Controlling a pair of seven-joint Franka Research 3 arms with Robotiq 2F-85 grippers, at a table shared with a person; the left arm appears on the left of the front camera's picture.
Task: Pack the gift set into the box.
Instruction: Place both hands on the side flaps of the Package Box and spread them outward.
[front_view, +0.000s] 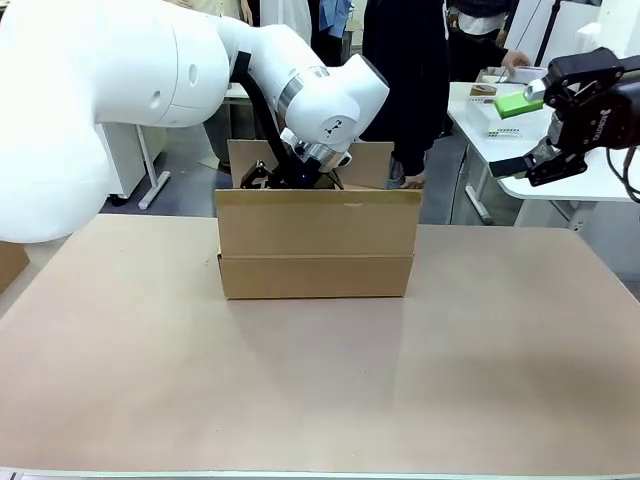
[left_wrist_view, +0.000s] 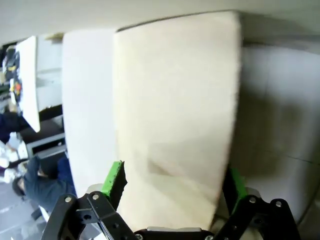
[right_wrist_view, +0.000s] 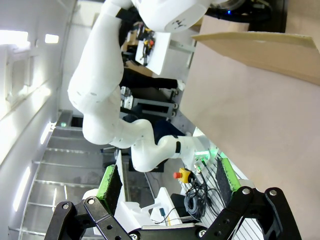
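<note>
Left tool (left_wrist_view: 172, 192) reaching down inside box (front_view: 316, 243), fingers spread wide, straddling pale flat slab (left_wrist_view: 175, 125); pads not visibly pressing it, so grip is unclear. Box sitting at middle of bench (front_view: 320, 390), toward far edge, flaps standing open, near flap standing up. Left arm (front_view: 200, 70) arching over box from its left. Right tool (front_view: 548, 110) hovering high, well right of box, fingers spread, pinching nothing. Person (front_view: 405, 70) standing just behind box.
</note>
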